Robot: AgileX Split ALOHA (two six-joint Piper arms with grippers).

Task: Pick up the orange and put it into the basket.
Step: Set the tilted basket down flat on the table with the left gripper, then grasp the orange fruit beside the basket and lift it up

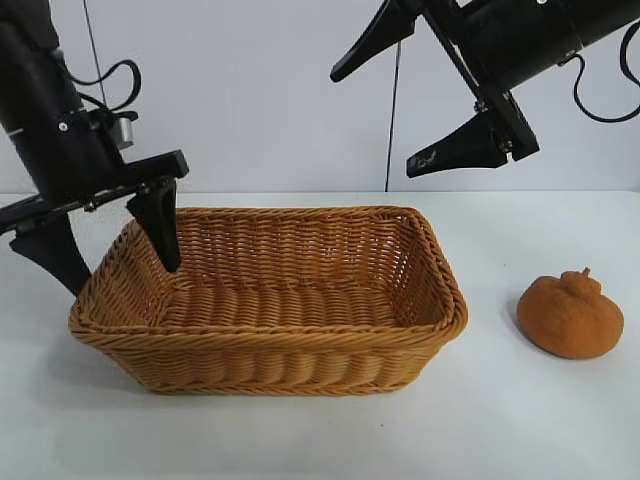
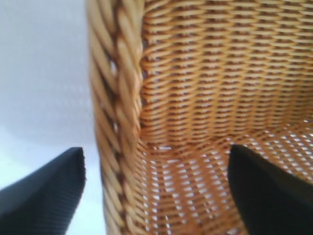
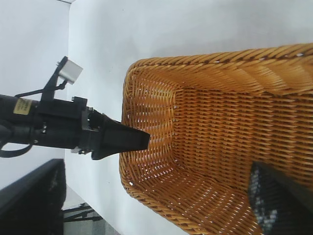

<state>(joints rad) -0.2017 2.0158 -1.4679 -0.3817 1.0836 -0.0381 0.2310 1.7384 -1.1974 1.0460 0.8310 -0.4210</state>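
Knobby matte orange [image 1: 570, 314] on table, beside woven wicker basket [image 1: 300, 345]

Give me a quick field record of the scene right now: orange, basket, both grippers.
orange: on the table right of the basket, apart from it, not held
basket: on the table, centre-left, nothing inside
left gripper: open, low at the basket's left end, one finger inside the wall and one outside, straddling the rim
right gripper: open, raised above the basket's right end, holding nothing
task state: orange not yet picked up
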